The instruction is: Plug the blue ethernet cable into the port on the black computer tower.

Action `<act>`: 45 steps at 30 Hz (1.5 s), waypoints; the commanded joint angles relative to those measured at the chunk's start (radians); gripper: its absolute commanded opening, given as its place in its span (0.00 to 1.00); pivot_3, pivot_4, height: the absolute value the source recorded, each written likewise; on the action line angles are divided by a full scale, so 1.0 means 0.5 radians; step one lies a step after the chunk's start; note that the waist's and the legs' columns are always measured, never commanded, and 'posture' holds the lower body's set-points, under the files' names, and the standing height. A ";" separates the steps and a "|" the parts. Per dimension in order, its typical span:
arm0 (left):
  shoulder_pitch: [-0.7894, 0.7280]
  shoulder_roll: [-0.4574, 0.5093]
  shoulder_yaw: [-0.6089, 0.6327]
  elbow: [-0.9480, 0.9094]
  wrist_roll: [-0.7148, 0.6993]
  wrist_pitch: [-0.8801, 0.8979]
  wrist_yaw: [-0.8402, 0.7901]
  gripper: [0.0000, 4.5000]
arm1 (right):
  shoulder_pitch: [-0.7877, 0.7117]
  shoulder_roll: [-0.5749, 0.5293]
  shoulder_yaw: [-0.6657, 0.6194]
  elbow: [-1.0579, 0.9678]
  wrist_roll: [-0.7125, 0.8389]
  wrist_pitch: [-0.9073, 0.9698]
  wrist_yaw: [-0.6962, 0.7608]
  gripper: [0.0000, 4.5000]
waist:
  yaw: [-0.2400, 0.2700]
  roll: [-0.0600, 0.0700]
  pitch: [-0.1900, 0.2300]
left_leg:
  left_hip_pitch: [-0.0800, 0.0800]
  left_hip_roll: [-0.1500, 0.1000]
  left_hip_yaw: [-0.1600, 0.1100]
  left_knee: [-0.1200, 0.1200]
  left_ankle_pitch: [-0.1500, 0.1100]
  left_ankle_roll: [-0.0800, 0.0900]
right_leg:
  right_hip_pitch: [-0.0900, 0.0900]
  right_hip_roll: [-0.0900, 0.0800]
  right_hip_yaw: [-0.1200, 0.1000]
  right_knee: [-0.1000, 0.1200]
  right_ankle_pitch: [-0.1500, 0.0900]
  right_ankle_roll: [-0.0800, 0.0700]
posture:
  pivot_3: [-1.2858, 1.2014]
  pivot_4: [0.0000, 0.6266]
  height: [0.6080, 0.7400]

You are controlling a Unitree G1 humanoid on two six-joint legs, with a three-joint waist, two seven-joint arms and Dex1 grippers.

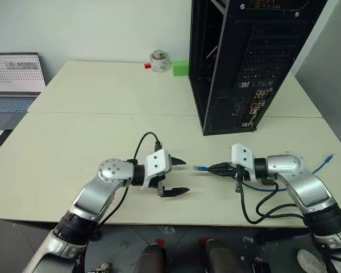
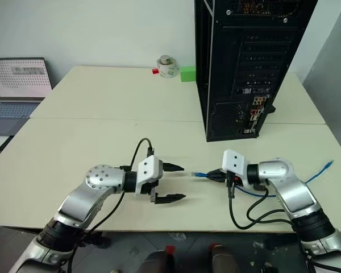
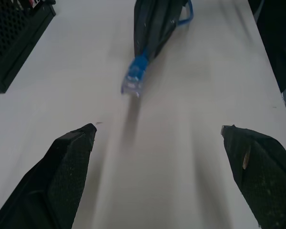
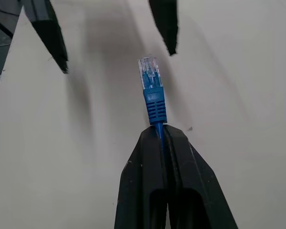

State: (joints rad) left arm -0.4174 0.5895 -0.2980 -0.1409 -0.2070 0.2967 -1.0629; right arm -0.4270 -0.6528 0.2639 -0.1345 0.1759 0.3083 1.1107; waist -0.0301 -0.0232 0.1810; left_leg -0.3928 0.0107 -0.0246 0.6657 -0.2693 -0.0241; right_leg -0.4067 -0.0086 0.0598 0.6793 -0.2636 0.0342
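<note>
Seen from right wrist: right claw (image 4: pixel 163 138) clamped on thin blue cable (image 4: pixel 154 102) behind its clear ribbed plug, facing wide-spread left claw (image 1: pixel 179 177).

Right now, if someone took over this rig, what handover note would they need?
Right pincer: shut on the blue cable just behind its plug, which points toward the left pincer.
Left pincer: open, empty, facing the plug across a small gap.
Tower: upright at the table's far side, rear panel toward the robot; the port cannot be picked out.
The cable's other end lies at the table's right edge.
Done: cable picked up.
Left: carry the plug to the tower and insert it.
</note>
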 commanded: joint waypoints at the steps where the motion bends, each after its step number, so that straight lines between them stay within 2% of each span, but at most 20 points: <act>1: -0.071 -0.021 -0.015 0.038 0.024 -0.023 -0.028 1.00 | -0.065 0.004 0.028 -0.049 -0.026 -0.008 0.013 0.00 | 0.000 0.000 0.000 | 0.000 0.000 0.000 0.000 0.000 0.000 | 0.000 0.000 0.000 0.000 0.000 0.000 | 0.52 0.24 1.00; 3: -0.088 -0.028 -0.018 0.042 0.017 -0.012 -0.038 1.00 | -0.072 0.007 0.041 -0.048 -0.032 -0.009 0.014 0.00 | -0.003 0.000 0.000 | 0.000 0.000 0.000 0.000 0.000 0.000 | 0.000 0.000 0.000 0.000 0.000 0.000 | 0.52 0.24 1.00; 7: -0.101 -0.032 -0.021 0.056 0.021 -0.019 -0.063 0.85 | -0.084 0.012 0.051 -0.047 -0.037 -0.005 0.015 0.00 | -0.003 0.000 0.000 | 0.000 0.001 0.000 0.000 0.000 0.000 | -0.001 0.000 0.000 0.000 0.000 0.000 | 0.52 0.24 1.00; 12: -0.115 -0.054 -0.016 0.057 0.017 -0.006 -0.068 0.60 | -0.091 0.013 0.063 -0.053 -0.045 -0.001 0.025 0.00 | -0.001 0.000 0.000 | 0.000 0.000 0.000 0.000 0.000 0.000 | 0.000 0.000 -0.001 0.000 0.000 0.000 | 0.52 0.24 1.00; 13: -0.116 -0.061 -0.017 0.060 0.018 -0.004 -0.066 0.52 | -0.093 0.015 0.065 -0.056 -0.046 0.003 0.027 0.00 | -0.001 0.000 0.000 | 0.000 0.000 0.000 0.000 0.000 0.000 | 0.000 0.000 0.000 0.000 0.000 0.000 | 0.52 0.24 1.00; 23: -0.113 -0.096 -0.028 0.100 0.058 -0.043 -0.049 0.06 | -0.109 0.031 0.074 -0.069 -0.055 0.023 0.038 0.00 | -0.002 0.000 0.000 | 0.000 0.000 -0.001 0.000 0.000 0.000 | 0.000 0.000 -0.001 0.000 0.000 0.000 | 0.52 0.24 1.00; 29: -0.110 -0.102 -0.028 0.144 0.104 -0.134 -0.041 0.06 | -0.120 0.035 0.079 -0.074 -0.066 0.031 0.039 0.00 | -0.002 0.000 0.000 | 0.000 0.001 0.000 0.000 0.000 0.000 | 0.000 0.000 -0.001 0.000 0.000 0.000 | 0.52 0.24 1.00; 33: -0.093 -0.105 -0.032 0.200 0.171 -0.330 -0.029 0.06 | -0.136 0.033 0.068 -0.061 -0.067 0.006 0.046 0.18 | -0.002 0.000 0.000 | 0.000 0.000 0.000 0.000 0.000 0.000 | -0.001 0.000 0.000 0.000 0.000 0.000 | 0.52 0.24 1.00; 37: -0.074 -0.097 -0.042 0.265 0.253 -0.594 -0.023 0.06 | -0.152 -0.023 0.020 -0.076 -0.027 0.025 0.109 0.40 | -0.001 0.000 0.000 | 0.000 0.001 0.000 0.000 0.000 0.000 | -0.001 0.000 0.000 0.000 0.000 0.000 | 0.52 0.24 1.00; 42: -0.072 -0.058 -0.061 0.454 0.497 -1.221 0.091 0.06 | -0.140 -0.175 -0.150 -0.165 0.202 0.261 0.227 0.64 | 0.003 0.000 0.000 | 0.000 -0.001 0.000 0.000 0.000 0.000 | -0.001 -0.002 0.000 0.000 0.000 0.000 | 0.52 0.24 1.00; 45: -0.091 -0.061 -0.017 0.645 0.736 -1.849 0.385 0.06 | -0.094 -0.180 -0.293 -0.267 0.474 0.572 0.204 0.69 | 0.005 0.000 0.000 | 0.000 0.000 -0.001 0.000 0.000 0.000 | -0.001 -0.004 -0.001 0.000 0.000 0.000 | 0.52 0.24 1.00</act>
State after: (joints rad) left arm -0.4471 0.5579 -0.3275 0.1526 0.0993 -0.4391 -0.9579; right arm -0.4816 -0.7435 0.1706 -0.2063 0.3201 0.5114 1.2139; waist -0.0277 -0.0232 0.1810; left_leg -0.3932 0.0107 -0.0254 0.6657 -0.2693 -0.0241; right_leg -0.4069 -0.0105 0.0591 0.6791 -0.2634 0.0339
